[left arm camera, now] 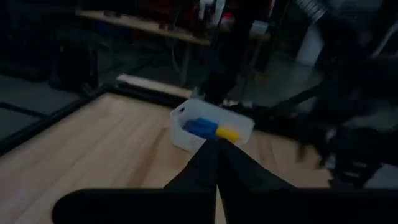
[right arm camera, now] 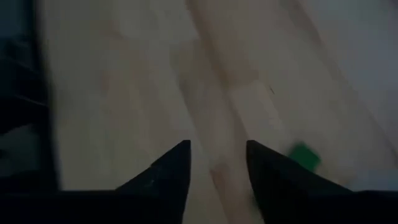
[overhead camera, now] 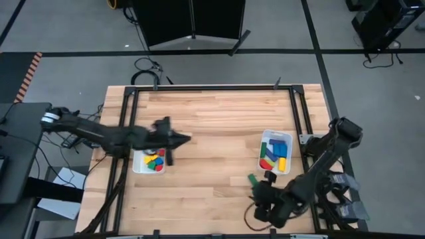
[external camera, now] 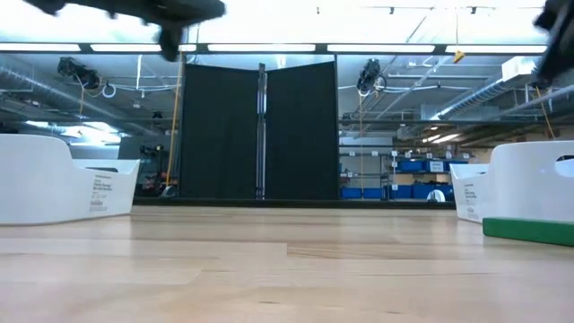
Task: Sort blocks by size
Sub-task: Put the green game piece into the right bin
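Observation:
A green block (overhead camera: pixel 253 178) lies flat on the table just in front of the right white bin (overhead camera: pixel 265 136); it also shows in the low view (external camera: pixel 529 231) and the right wrist view (right arm camera: pixel 305 155). My right gripper (right arm camera: pixel 217 149) is open and empty, hovering over bare wood just near of the block (overhead camera: pixel 257 192). The right bin holds longer blue, yellow, red and green blocks (overhead camera: pixel 277 154). The left bin (overhead camera: pixel 137 162) holds small yellow, red, blue and green blocks (overhead camera: pixel 155 161). My left gripper (overhead camera: pixel 184 138) is shut and empty, held above the table just right of the left bin.
A black frame (overhead camera: pixel 297 119) runs along the table's edges. The middle of the wooden table (overhead camera: pixel 212 153) between the two bins is bare. In the left wrist view the right bin (left arm camera: pixel 186 127) and my right arm (left arm camera: pixel 354 124) show beyond the shut fingers.

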Tool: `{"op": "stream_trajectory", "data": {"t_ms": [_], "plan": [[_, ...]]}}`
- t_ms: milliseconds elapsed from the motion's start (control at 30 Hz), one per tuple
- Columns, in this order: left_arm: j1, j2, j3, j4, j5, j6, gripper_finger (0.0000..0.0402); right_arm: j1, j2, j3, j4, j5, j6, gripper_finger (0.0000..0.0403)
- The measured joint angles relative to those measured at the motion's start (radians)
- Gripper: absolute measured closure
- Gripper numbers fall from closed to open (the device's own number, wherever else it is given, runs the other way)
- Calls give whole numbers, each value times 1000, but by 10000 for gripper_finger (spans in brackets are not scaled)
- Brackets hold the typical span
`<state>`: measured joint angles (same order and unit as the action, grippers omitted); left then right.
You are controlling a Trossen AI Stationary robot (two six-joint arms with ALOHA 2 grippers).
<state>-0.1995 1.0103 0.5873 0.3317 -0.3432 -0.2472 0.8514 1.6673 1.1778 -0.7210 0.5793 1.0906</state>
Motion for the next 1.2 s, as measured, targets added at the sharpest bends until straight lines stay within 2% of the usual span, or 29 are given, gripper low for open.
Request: {"op": "stream_trajectory", "data": {"t_ms": [100, 233, 333, 467, 733, 900, 1100, 1200], "plan": [[-69, -151, -88, -29, -74, -19, 378, -26, 34, 0, -60, -66, 106, 210], [-125, -281, -161, -47, -135, -21, 360, -53, 73, 0, -133, -133, 229, 152], [-143, -323, -181, -65, -145, -16, 351, -72, 109, 0, -163, -166, 292, 120], [-147, -326, -184, -77, -157, 7, 348, -100, 162, 0, -183, -216, 327, 112], [-163, -325, -184, -76, -156, 30, 347, -133, 249, 0, -191, -251, 332, 152], [-190, -331, -184, -77, -155, 36, 347, -136, 274, 6, -183, -254, 327, 204], [-203, -345, -184, -79, -153, 37, 347, -153, 273, 4, -170, -274, 247, 286], [-205, -352, -184, -94, -153, 34, 347, -164, 272, -5, -135, -287, 192, 292]]}}
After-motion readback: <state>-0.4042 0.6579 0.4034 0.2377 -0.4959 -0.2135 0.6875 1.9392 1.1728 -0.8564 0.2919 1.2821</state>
